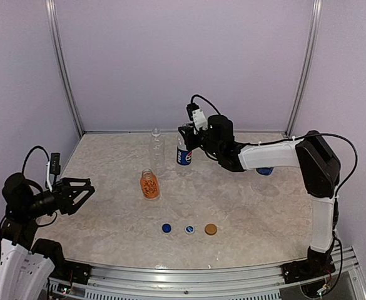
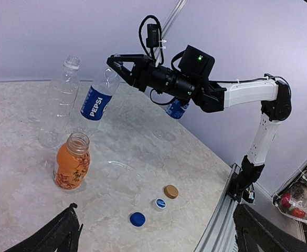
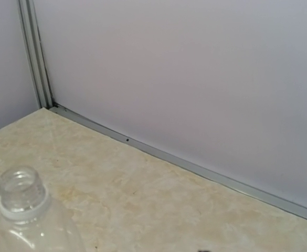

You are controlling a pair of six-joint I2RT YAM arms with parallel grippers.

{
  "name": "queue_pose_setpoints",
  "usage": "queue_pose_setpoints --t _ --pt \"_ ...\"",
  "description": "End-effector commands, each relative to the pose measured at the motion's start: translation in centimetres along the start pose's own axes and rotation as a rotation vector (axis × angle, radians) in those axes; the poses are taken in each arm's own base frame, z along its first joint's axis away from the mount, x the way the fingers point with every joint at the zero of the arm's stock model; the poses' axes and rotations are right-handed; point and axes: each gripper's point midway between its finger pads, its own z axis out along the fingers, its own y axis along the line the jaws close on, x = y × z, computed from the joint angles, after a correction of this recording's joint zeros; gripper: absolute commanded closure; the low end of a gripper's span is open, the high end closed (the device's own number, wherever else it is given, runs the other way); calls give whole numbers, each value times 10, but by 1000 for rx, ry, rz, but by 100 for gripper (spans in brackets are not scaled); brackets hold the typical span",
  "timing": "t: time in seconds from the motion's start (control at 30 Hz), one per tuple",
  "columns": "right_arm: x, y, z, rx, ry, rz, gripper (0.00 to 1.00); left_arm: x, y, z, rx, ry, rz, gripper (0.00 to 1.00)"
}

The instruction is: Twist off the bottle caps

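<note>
Right pincer point(image 1: 184, 133) is pinched almost closed on the top of the Pepsi bottle point(image 1: 183, 156), one dark finger on each side of the neck. The fingers cover the mouth, so I cannot tell whether a cap sits there. Its own camera shows none of its fingers. It shows only the open, ringed neck of the clear bottle point(image 3: 21, 195), whose body is cut off at the bottom edge.

That clear bottle stands just beside the pincer on its left, thin-walled, bare of any label and capless. Further left and nearer the arm bases is the orange bottle point(image 1: 149, 185), short, round-shouldered, open-mouthed and wrapped in a patterned orange label. The blue-label bottle point(image 1: 265, 170) is on the pincer's right, mostly hidden behind the white forearm; only a patch of bright blue shows.

Well nearer the bases than the pincer, three small round caps lie in a row: a blue cap point(image 1: 166, 228), a white cap point(image 1: 189, 229) and a tan cap point(image 1: 211, 229). They rest on the table point(image 1: 251, 212), which is smooth, beige and marbled.

Left pincer point(image 1: 86, 197) is well apart from all of this, spread wide and holding nothing. In its own view its black fingers point(image 2: 59, 236) are cut off at the bottom corners.
</note>
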Motion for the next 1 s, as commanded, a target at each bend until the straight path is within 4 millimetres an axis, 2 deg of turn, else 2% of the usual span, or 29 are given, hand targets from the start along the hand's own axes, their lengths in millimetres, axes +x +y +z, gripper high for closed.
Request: queue_pose_setpoints --t 0.0,0.07,0.17,0.2,0.27,0.47,0.63,0.83,0.9,0.97 --pt "9 0 8 -16 32 1 100 0 7 0 -27 -8 -13 1" --pt "12 2 9 -22 47 -7 99 0 7 0 -28 -8 -13 1" --pt "10 3 5 -33 46 -17 57 0 7 0 -25 -9 -11 1" --pt "8 3 4 -33 44 -21 47 0 7 0 -25 -9 -11 1" --pt "2 4 3 -37 42 -35 34 0 7 0 -26 -9 -12 1" --pt "-17 7 0 -54 39 -65 11 0 6 0 -25 -10 -9 1" --pt "-34 8 -5 -62 30 -79 9 0 6 0 -23 -8 -11 1" --pt "-44 10 -9 -77 46 -86 8 0 6 0 -25 -9 -11 1" --pt "-56 12 -13 -89 55 -86 8 0 6 0 -23 -9 -9 1" --pt "-74 12 -21 -91 76 -77 1 0 6 -1 -26 -12 -7 1"
